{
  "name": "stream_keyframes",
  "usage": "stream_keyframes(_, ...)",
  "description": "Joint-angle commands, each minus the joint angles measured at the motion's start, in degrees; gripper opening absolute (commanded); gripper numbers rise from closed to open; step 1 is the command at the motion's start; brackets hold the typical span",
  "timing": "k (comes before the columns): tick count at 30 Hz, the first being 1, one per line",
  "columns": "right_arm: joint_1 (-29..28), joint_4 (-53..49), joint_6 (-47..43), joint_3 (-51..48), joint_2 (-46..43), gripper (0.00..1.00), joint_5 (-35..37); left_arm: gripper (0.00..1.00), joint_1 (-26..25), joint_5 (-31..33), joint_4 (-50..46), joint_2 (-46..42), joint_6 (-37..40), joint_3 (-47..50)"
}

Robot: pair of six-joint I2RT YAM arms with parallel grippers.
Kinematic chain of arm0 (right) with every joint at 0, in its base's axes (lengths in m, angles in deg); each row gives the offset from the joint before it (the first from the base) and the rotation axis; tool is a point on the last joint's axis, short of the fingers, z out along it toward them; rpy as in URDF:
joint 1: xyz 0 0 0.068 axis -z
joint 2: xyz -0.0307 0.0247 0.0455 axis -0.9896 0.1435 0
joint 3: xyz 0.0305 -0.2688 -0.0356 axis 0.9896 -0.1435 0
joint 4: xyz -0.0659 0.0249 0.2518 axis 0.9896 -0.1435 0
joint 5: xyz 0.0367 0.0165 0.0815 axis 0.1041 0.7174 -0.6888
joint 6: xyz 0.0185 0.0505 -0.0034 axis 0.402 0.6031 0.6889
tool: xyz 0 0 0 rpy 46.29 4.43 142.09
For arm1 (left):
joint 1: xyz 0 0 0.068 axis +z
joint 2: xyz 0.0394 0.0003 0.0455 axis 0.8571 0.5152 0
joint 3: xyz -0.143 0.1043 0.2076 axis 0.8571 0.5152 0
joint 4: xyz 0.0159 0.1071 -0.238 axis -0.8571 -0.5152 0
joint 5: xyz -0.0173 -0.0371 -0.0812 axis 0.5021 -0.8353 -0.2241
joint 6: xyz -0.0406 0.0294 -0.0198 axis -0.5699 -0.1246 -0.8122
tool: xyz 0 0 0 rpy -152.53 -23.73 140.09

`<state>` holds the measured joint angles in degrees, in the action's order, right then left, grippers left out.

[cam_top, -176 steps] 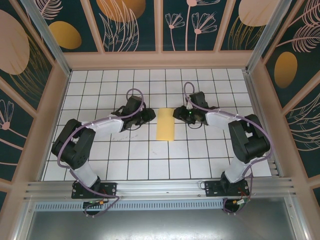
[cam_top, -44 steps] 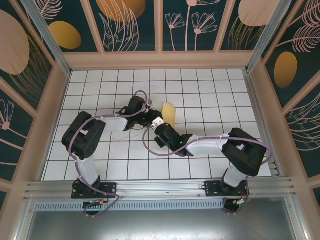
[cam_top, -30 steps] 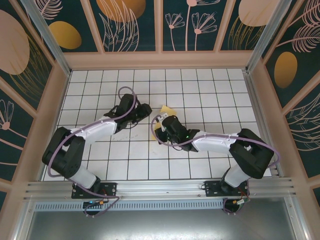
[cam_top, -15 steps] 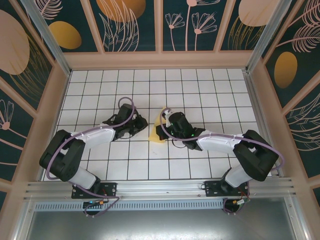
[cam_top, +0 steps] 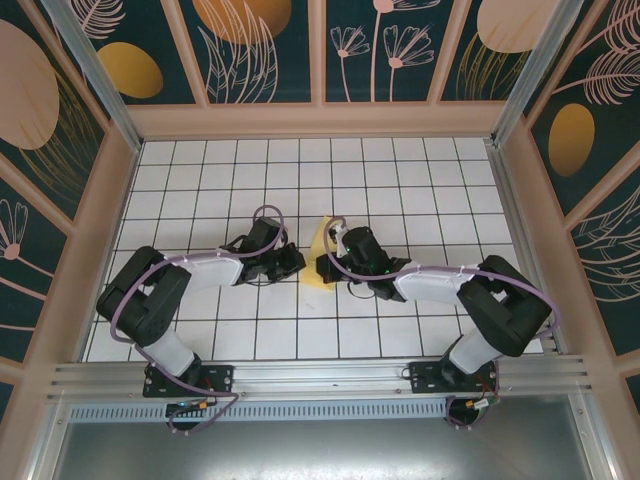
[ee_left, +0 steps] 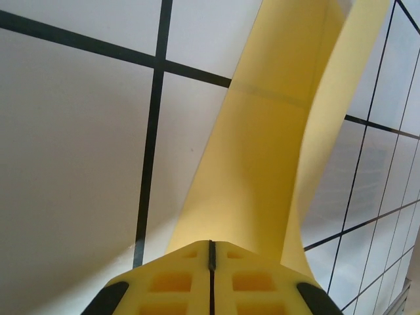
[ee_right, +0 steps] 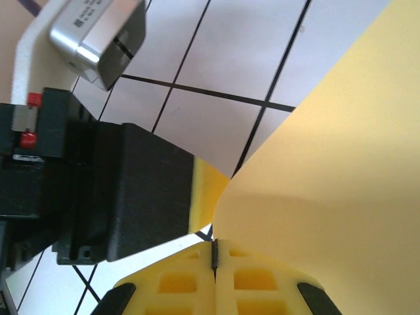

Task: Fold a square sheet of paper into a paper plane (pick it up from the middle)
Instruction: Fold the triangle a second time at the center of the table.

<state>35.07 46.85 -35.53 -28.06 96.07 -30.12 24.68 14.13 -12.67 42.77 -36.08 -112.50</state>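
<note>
Two shut grippers flanked the square sheet of paper (cam_top: 319, 281), long axis far-near: left gripper (cam_top: 297, 263) was by its left edge, right gripper (cam_top: 325, 266) clamped its right

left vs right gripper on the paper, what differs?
The left gripper meets the yellow sheet from its left side, the right gripper from its right. In the left gripper's wrist view the sheet runs off as a narrow curled strip; in the right gripper's it spreads broad. Shared: both shut, though only the right one pinches the sheet.

The white grid-tiled table (cam_top: 400, 180) is carrying the bent yellow sheet of paper (cam_top: 318, 278), seemingly lying partly on the tiles between the left gripper (cam_top: 298, 265) and right gripper (cam_top: 323, 267).
</note>
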Motion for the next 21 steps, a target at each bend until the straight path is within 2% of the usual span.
stream_keyframes(1,1.2,3.3,1.8,-1.7,-1.0,0.0,-2.9,0.09,-0.4,-1.6,2.1,1.4,0.3,-0.6)
stream_keyframes(7,3.6,5.7,3.1,-3.6,-1.2,0.0,-7.0,0.09,-0.6,-1.4,2.5,3.3,0.7,-1.0)
stream_keyframes(16,5.4,6.3,4.2,-4.9,-0.7,0.0,-8.8,0.08,-0.5,-0.4,1.4,6.7,1.8,-1.3)
stream_keyframes(21,5.5,6.2,4.5,-5.2,-0.6,0.0,-8.7,0.08,-0.6,-1.1,1.9,4.1,1.7,-1.6)
